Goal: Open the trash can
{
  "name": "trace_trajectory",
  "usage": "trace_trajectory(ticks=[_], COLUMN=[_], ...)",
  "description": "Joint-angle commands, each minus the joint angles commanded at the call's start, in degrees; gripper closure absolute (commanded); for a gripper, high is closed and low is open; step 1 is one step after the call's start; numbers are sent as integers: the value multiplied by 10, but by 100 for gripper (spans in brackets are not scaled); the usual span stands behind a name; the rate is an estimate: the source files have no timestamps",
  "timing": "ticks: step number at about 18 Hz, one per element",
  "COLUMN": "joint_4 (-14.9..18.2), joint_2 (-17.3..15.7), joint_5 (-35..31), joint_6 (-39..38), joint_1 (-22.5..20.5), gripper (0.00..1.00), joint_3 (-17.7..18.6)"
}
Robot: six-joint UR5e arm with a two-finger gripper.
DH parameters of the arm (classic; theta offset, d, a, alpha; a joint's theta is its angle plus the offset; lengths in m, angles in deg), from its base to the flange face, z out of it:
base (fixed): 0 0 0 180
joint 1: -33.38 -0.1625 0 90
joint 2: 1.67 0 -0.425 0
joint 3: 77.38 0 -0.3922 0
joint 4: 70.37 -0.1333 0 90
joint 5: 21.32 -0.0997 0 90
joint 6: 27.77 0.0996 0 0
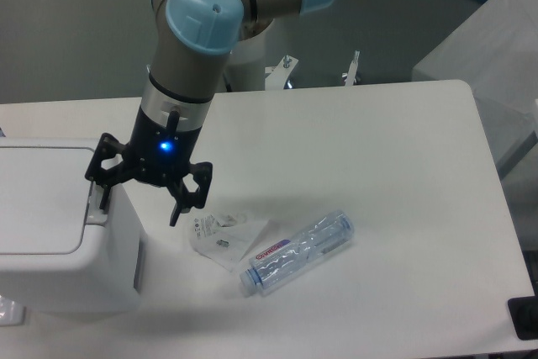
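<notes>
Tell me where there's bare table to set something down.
Free: the white table's right half beyond the clear plastic bottle, and the back strip behind the gripper. Crowded: front left, with the boxy white trash can, crumpled clear wrapper and bottle.

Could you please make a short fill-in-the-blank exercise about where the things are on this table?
1. The lid of the trash can is ____.
2. The clear bottle lies on its ____ on the table.
3. The hand is spread ____ over the right edge of the trash can.
4. A small plastic bag lies just ____ of the bottle.

Missing words: closed; side; open; left
</notes>
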Motion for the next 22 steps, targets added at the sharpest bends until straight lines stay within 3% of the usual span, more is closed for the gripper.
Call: trace_trajectory(ticks=[7,12,15,18,22], joint_4=[-1,-1,-12,-14,-14], joint_2=[-2,1,24,40,59], joint_5=[0,1,0,-31,-106], joint_6=[-2,4,19,70,156], joint_1=[0,-18,-33,-61,-67], gripper=[0,0,0,0,0], joint_3=[-10,-66,-92,-78,-73])
